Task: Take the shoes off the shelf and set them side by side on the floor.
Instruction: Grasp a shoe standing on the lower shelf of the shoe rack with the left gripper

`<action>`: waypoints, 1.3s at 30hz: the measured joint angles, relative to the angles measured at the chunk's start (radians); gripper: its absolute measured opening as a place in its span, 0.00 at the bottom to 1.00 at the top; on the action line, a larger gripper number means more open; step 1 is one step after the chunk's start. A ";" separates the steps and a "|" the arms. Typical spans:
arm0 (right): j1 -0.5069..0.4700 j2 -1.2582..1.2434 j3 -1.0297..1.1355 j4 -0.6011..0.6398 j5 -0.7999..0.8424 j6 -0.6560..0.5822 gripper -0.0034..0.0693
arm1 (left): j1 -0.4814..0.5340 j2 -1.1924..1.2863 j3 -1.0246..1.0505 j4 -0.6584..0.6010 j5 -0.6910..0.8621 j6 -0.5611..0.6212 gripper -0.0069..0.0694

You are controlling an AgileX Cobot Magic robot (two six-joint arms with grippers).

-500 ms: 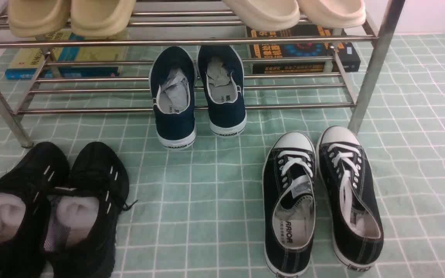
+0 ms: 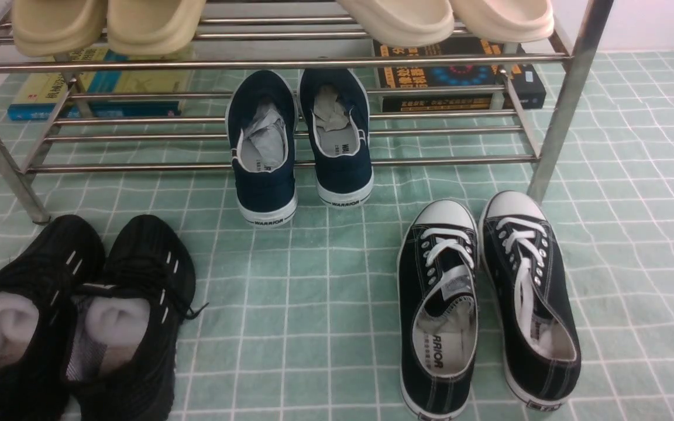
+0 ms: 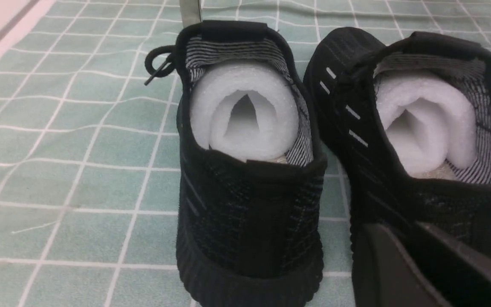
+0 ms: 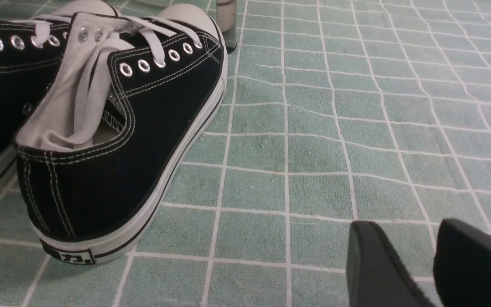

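Shoes [image 2: 264, 187]: on the shelf [image 2: 460, 159], lower tier, heels toward us
Tools: right tool [image 4: 407, 226] parted, empty; left tool [image 3: 403, 232], slightly parted, empty
Bearing: ahead, midway between arms; long axes run away

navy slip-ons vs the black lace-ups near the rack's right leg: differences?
Laces: the navy slip-ons have none; the black lace-ups have white ones.
Toes: the slip-ons' are navy; the lace-ups have white caps.
Place: the slip-ons sit on the shelf, on its lower tier, heels past the front rod; the lace-ups lie flat on the floor.
Shared: white soles, side by side, toes pointing away from the robot.
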 joint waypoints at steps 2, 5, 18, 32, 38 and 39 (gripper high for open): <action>0.000 0.000 0.000 0.000 0.000 0.000 0.38 | 0.000 0.000 0.000 -0.006 0.000 -0.008 0.26; 0.000 0.000 0.000 0.000 0.000 0.000 0.38 | 0.000 0.000 0.003 -0.101 -0.018 -0.095 0.26; 0.000 0.000 0.000 0.000 0.000 0.000 0.38 | 0.000 0.000 0.010 -0.917 -0.306 -0.599 0.28; 0.000 0.000 0.000 0.000 0.000 0.000 0.38 | 0.000 0.014 -0.065 -0.935 -0.382 -0.373 0.16; 0.000 0.000 0.000 0.000 0.000 0.000 0.38 | 0.000 0.232 -0.366 -0.861 -0.131 -0.200 0.09; 0.000 0.000 0.000 0.000 0.000 0.000 0.38 | 0.000 0.245 -0.378 -0.849 -0.115 -0.185 0.09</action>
